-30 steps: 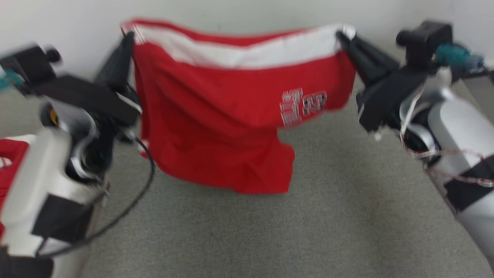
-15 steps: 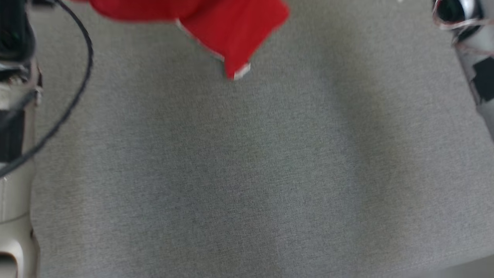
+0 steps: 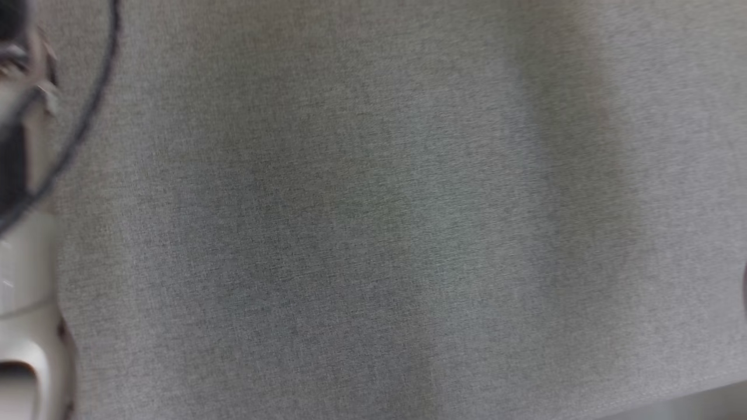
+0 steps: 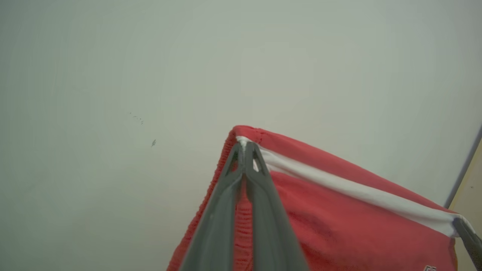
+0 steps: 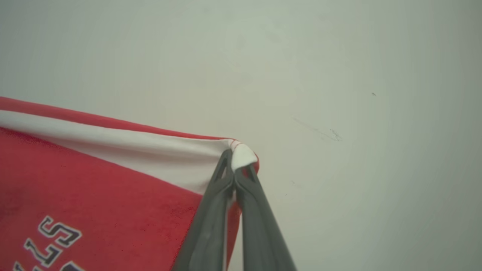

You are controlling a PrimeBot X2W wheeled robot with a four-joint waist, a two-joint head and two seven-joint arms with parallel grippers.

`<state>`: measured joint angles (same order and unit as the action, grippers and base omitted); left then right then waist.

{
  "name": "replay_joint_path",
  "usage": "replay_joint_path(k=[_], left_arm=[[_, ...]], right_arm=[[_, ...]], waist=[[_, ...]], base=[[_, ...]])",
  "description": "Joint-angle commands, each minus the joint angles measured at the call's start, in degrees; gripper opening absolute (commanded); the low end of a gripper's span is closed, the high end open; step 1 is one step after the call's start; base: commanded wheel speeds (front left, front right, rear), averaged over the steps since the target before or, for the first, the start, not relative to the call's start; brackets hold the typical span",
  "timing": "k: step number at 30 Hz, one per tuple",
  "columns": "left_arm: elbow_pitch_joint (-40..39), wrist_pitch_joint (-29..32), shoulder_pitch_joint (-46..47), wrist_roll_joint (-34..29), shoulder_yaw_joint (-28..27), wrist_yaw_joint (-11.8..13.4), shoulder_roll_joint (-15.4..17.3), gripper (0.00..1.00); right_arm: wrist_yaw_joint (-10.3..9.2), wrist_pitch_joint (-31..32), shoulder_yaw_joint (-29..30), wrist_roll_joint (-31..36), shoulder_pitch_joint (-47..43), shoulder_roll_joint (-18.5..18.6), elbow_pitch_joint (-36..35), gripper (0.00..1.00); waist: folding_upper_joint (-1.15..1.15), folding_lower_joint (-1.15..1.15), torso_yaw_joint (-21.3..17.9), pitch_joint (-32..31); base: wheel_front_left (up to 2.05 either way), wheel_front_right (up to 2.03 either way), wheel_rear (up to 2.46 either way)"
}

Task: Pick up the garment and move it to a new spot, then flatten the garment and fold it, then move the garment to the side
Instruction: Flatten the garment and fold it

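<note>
Holding the red garment (image 4: 339,226) stretched in the air by its white-banded top edge: left tool (image 4: 245,146) clamped on one corner, right tool (image 5: 234,165) clamped on the other. I'd lower both evenly, edge taut, hem first onto the grey bench (image 3: 373,233).

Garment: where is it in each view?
Head view: grey surface, pale forearm at left edge.
Left wrist view: garment lower right, corner pinched by left gripper.
Right wrist view: garment lower left, corner pinched by right gripper.
Shared landmark: its white band.
</note>
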<state>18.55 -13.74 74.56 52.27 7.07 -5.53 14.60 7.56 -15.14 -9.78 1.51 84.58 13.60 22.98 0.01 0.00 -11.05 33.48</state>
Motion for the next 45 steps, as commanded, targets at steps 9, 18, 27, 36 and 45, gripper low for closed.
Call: replay_joint_path(k=[9, 18, 27, 36, 45], left_arm=[[-0.7, -0.6, -13.4, 2.3, 5.1, -1.9, -0.3, 0.00], [-8.3, 0.4, -29.9, 6.5, 10.1, -2.0, 3.6, 0.00], [-12.2, -0.4, -48.1, 10.2, 16.9, -1.9, 4.8, 0.00], [-9.1, -1.0, -59.0, 9.5, 21.8, -1.9, 4.9, 0.00], [-6.0, -1.4, -65.2, 5.4, 21.9, -1.3, 4.9, 0.00]], right_arm=[[-0.15, 0.0, -10.9, -0.5, -11.2, 4.5, 0.1, 0.00], [-0.15, 0.2, -19.9, -7.2, -23.1, 13.0, -5.7, 0.00], [-0.15, 8.1, -19.7, -14.8, -38.6, 19.0, -12.0, 0.00], [-0.15, 19.7, -10.9, -21.8, -59.0, 19.4, -18.2, 0.00], [-0.15, 32.6, -6.5, -26.5, -76.7, 18.6, -26.9, 0.00]], waist=[[-0.01, 0.00, 2.2, 1.2], [-0.01, 0.00, 4.2, -4.9], [-0.01, 0.00, 5.5, -14.1], [-0.01, 0.00, 6.0, -22.4], [-0.01, 0.00, 5.6, -28.3]], base=[[0.00, 0.00, 0.00], [0.00, 0.00, 0.00], [0.00, 0.00, 0.00], [0.00, 0.00, 0.00], [0.00, 0.00, 0.00]])
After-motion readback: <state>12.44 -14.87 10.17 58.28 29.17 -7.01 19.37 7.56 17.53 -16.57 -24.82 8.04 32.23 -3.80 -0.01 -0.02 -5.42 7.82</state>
